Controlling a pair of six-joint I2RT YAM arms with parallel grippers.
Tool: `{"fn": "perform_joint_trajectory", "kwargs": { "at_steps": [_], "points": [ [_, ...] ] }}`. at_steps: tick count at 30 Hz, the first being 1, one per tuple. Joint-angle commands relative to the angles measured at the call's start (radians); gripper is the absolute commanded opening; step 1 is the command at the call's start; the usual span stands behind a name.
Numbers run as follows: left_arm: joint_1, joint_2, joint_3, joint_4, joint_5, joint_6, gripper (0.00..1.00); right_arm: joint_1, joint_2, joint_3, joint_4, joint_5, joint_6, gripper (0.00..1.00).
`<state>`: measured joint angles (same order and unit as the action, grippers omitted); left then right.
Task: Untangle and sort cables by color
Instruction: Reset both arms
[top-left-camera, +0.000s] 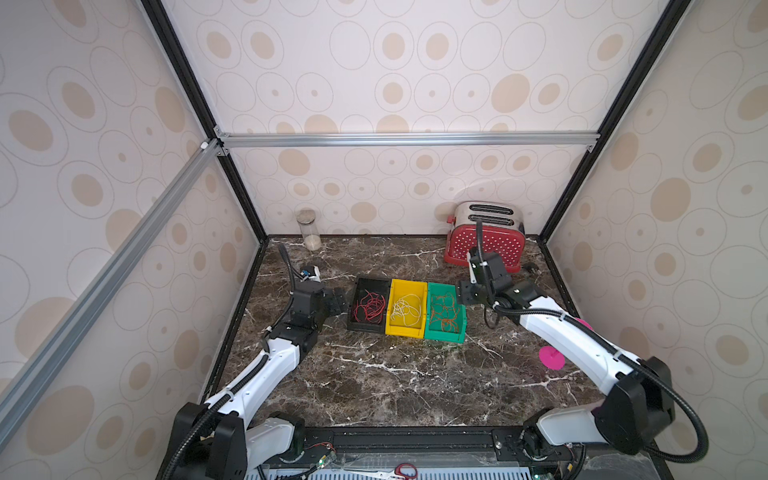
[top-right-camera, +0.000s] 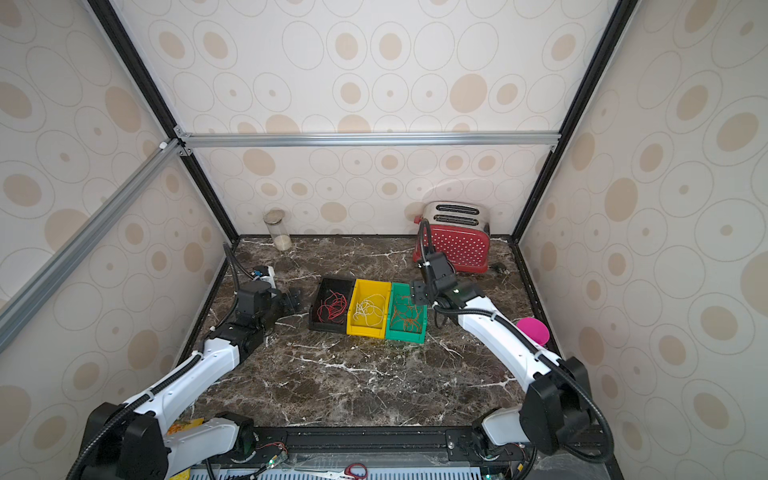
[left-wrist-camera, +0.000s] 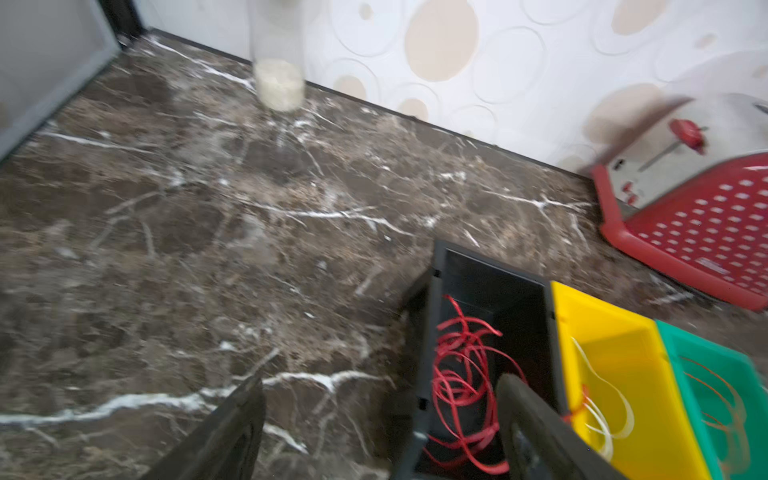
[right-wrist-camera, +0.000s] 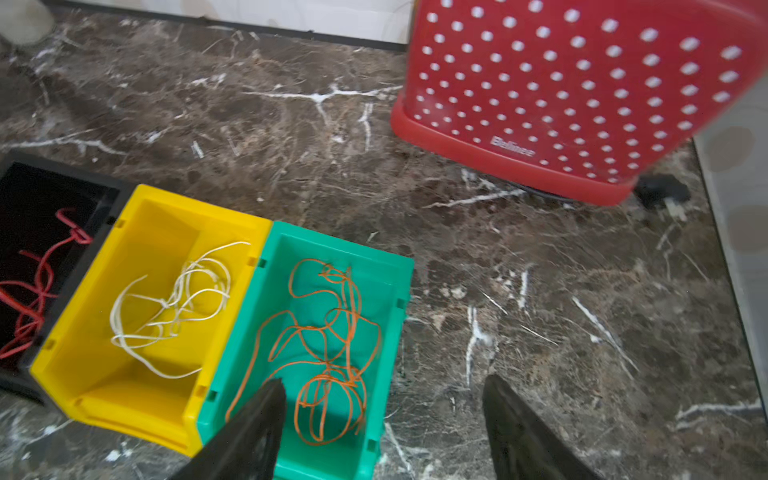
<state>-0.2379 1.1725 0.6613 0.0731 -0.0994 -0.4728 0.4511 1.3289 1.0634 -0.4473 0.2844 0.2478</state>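
Marble table (top-left-camera: 395, 374) carries three bins in a touching row. Red cables (top-left-camera: 369, 309) lie in the black bin (top-left-camera: 365, 327), white cables (top-left-camera: 405, 309) in the yellow bin (top-left-camera: 405, 330), and orange cables (top-left-camera: 444, 311) in the green bin (top-left-camera: 444, 334). At the row's 9 o'clock the left gripper (left-wrist-camera: 382, 378) gapes wide, empty; at 3 o'clock the right gripper (right-wrist-camera: 384, 380) does likewise. Farther back stand a toaster (top-left-camera: 484, 241) at 1 o'clock and a jar (top-left-camera: 308, 229) at 11.

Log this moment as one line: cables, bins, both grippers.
red cables: black bin | white cables: yellow bin | orange cables: green bin | left gripper: open, empty, near black bin | right gripper: open, empty, by green bin
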Motion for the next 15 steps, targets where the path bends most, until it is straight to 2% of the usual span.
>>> {"fn": "perform_joint_trajectory", "kwargs": {
  "at_steps": [1, 6, 10, 13, 15],
  "points": [
    [0.02, 0.025, -0.036, 0.135, -0.096, 0.114, 0.88, -0.041, -0.071, -0.106, 0.082, 0.082, 0.028, 0.8],
    [0.043, 0.029, -0.164, 0.402, -0.172, 0.241, 0.89, -0.145, -0.12, -0.265, 0.175, 0.118, 0.011, 0.85],
    [0.104, 0.068, -0.226, 0.564, -0.124, 0.257, 0.9, -0.212, -0.121, -0.366, 0.311, 0.14, -0.029, 0.87],
    [0.131, 0.121, -0.26, 0.703, -0.114, 0.348, 0.9, -0.221, -0.115, -0.442, 0.456, 0.193, -0.081, 0.91],
    [0.133, 0.162, -0.306, 0.86, -0.109, 0.446, 0.91, -0.233, -0.109, -0.463, 0.492, 0.219, -0.101, 0.94]
  ]
}}
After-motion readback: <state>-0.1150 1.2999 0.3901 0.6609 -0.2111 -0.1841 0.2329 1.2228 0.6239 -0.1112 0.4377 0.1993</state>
